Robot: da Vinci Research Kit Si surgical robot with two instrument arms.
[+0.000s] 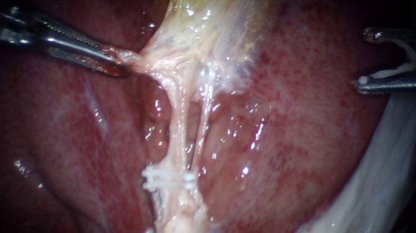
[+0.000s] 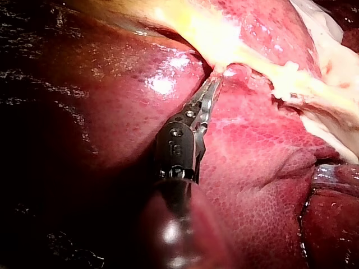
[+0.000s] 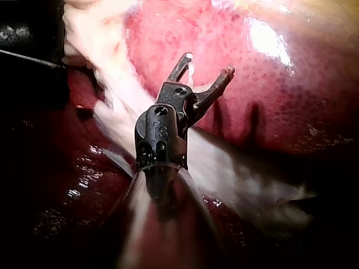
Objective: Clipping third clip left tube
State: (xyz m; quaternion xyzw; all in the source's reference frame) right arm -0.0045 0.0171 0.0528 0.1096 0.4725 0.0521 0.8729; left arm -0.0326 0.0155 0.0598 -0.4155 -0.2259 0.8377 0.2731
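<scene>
Clip carried, well apart from the tube

My right instrument [image 1: 367,58] hangs over the liver [image 1: 302,126], its jaws standing wide and holding an open clip [image 1: 405,68] between them, far to the right of the left tube [image 1: 176,122]. My left instrument [image 1: 118,62] has its jaws clamped on pale tissue [image 1: 141,60] below the gallbladder [image 1: 204,3]. The left tube runs down beside a second tube [image 1: 201,132] to the closed clips [image 1: 169,178] across its lower end.

The grey metal left instrument [image 1: 118,62] is cut off at nine o'clock, the dark right instrument [image 1: 366,58] at two, its jaws half hiding a white plastic clip [image 1: 405,68].
</scene>
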